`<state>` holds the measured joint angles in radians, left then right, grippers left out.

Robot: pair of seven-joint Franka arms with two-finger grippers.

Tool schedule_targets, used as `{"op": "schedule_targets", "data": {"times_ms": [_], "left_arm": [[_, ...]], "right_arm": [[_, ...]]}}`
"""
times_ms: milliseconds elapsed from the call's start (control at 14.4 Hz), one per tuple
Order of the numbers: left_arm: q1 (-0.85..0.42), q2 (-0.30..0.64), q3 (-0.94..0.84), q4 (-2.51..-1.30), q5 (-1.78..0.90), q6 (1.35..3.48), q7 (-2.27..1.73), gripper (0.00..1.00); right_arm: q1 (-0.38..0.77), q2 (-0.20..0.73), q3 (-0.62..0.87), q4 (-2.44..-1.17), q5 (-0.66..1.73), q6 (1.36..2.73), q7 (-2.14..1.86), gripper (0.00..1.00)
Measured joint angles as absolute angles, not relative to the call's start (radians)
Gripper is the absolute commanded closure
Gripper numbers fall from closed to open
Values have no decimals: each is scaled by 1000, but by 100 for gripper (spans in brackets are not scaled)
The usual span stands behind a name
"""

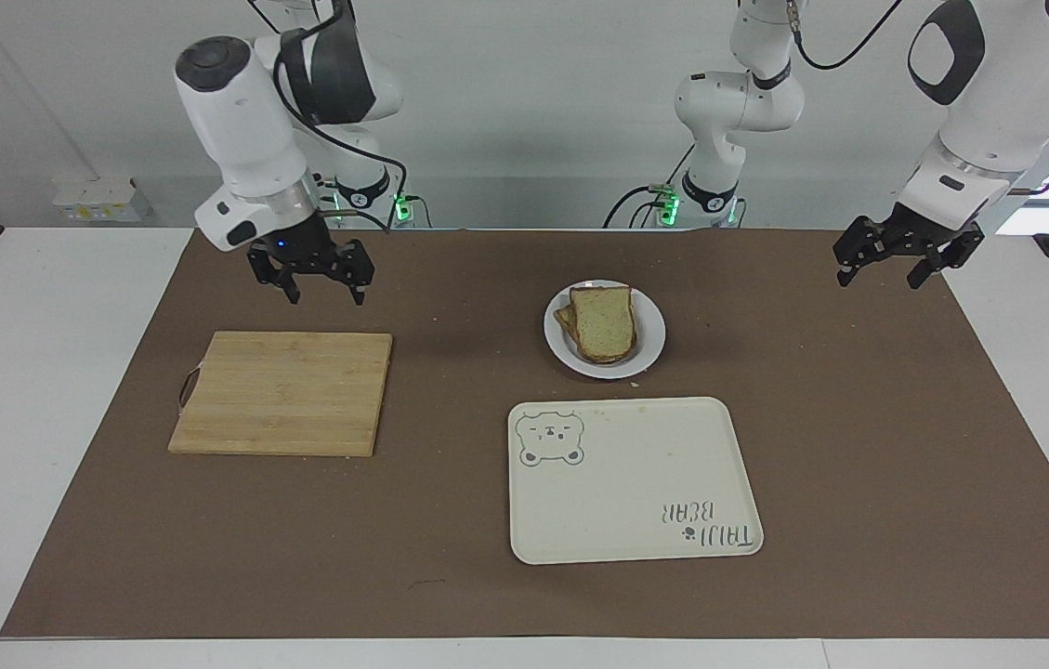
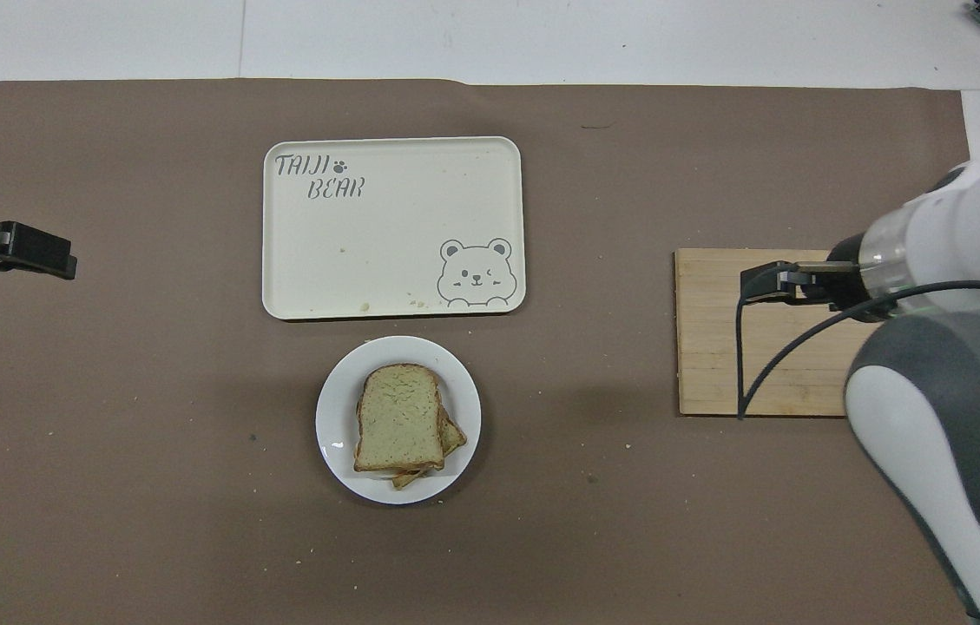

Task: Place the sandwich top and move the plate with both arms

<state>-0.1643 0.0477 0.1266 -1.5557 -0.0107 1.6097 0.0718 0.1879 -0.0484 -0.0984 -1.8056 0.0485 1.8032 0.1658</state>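
The sandwich top (image 1: 603,321), a pale speckled slice with a brown crust, lies on top of other slices on the small white plate (image 1: 649,350). It also shows in the overhead view (image 2: 398,417), on the plate (image 2: 333,438). My right gripper (image 1: 324,290) is open and empty, up in the air over the cutting board, well away from the plate; it also shows in the overhead view (image 2: 754,284). My left gripper (image 1: 879,276) is open and empty, and waits in the air over the mat at the left arm's end (image 2: 55,256).
A cream tray with a bear drawing (image 1: 635,483) lies beside the plate, farther from the robots (image 2: 394,234). A wooden cutting board (image 1: 282,395) lies toward the right arm's end (image 2: 715,365). A brown mat covers the table.
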Motion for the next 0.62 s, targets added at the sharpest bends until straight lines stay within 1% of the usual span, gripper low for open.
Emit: {"op": "schedule_targets", "data": {"times_ms": [277, 623], "left_arm": [[-164, 48, 127, -1556, -11, 1610, 72, 0], [-164, 48, 127, -1556, -11, 1610, 72, 0]], "right_arm": [[117, -66, -105, -1717, 7, 1725, 136, 0], [79, -68, -108, -1604, -27, 1632, 133, 0]]}}
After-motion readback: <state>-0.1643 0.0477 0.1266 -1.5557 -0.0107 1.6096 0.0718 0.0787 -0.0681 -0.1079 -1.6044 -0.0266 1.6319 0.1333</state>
